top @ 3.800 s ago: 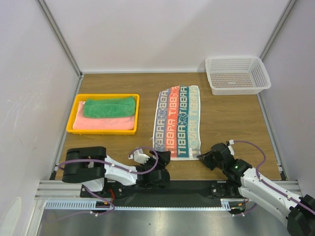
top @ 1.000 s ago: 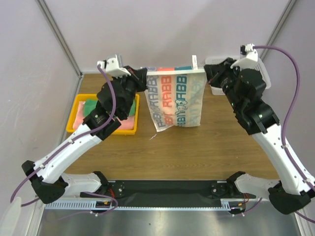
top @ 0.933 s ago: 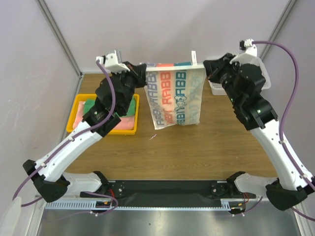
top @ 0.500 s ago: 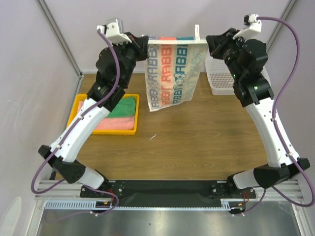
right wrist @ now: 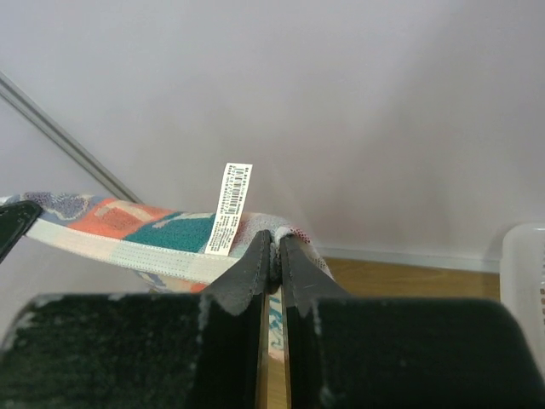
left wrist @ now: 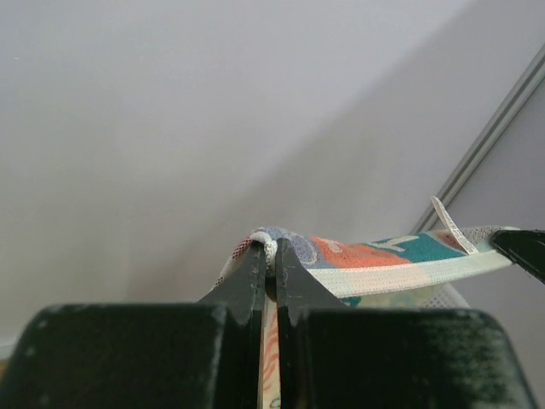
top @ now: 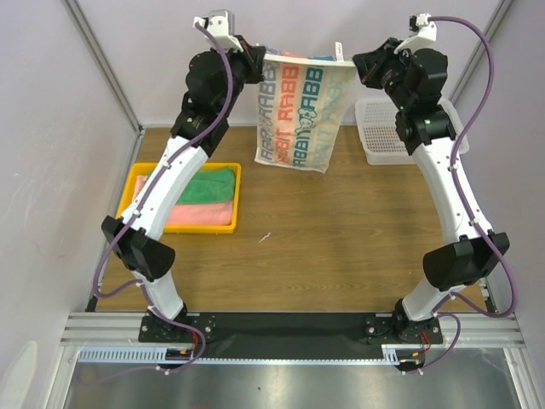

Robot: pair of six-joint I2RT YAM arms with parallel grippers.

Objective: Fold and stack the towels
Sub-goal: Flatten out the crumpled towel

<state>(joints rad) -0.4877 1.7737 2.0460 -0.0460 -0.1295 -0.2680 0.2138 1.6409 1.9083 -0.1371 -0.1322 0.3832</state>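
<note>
The white-and-teal patterned towel (top: 300, 111) with red-orange letters hangs in the air at the back, stretched by its top edge between both arms. My left gripper (top: 261, 66) is shut on its top left corner (left wrist: 266, 249), and my right gripper (top: 358, 66) is shut on its top right corner (right wrist: 298, 237), next to a white label (right wrist: 230, 209). The towel's lower edge hangs free above the table. The green towel (top: 206, 184) lies folded on the salmon-pink towel (top: 201, 214) inside the yellow tray (top: 237, 198) at the left.
A white mesh basket (top: 379, 136) stands at the back right, partly behind the right arm. Wooden table (top: 324, 247) with metal frame posts at both back corners. Both arms reach high and far from their bases at the near edge.
Both arms have lifted the patterned towel higher and toward the back wall. The towel has swung up off the table. Both grips stay shut.
</note>
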